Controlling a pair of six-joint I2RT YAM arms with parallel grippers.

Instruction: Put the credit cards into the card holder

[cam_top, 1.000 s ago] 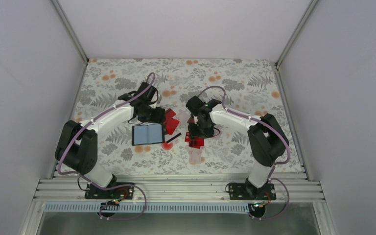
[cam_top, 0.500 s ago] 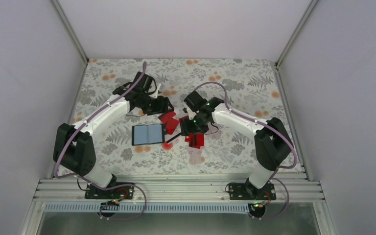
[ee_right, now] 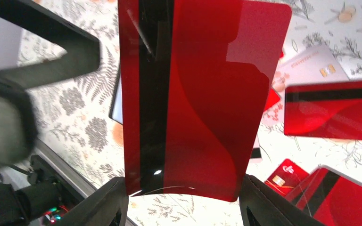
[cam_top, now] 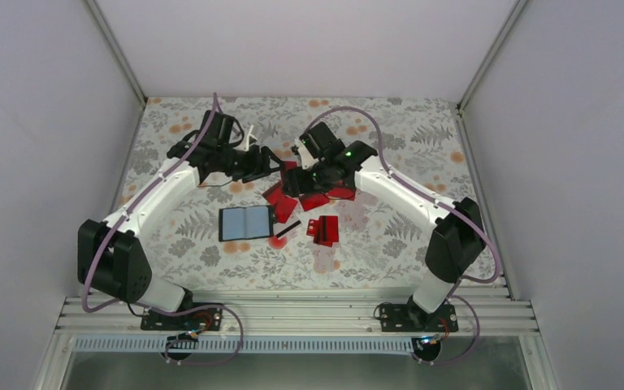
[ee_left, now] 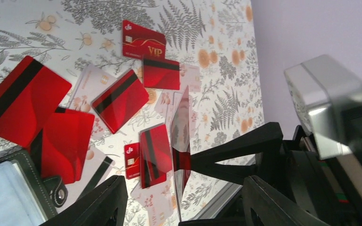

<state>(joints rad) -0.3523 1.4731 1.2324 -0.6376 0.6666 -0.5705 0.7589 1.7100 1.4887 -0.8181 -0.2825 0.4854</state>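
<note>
While a flat red rectangular credit card with a black stripe (ee_right: 202,94) is clamped in the right gripper (ee_right: 181,190), its lower edge caught between the two fingers, it is held upright above the floral-patterned table (cam_top: 390,130), just beyond the middle of the work area. The left gripper (ee_left: 181,200) is pictured facing it with fingers spread wide. From the left wrist camera the raised card is seen edge-on, midway between those fingers and touched by neither.

Closer to the arm bases, the small black rectangular card holder (cam_top: 244,222) is laid open on the table, its shiny grey-blue inner face turned up. The remaining red credit cards (ee_left: 120,100) are scattered flat on the cloth. Several are grouped at the holder's far right corner, one of them touching its black border, and others are spread to its right. Most are shown stripe side up, while one is marked with gold "VIP" lettering. A small red round spot (cam_top: 278,241) is seen beside the holder's near right corner.
</note>
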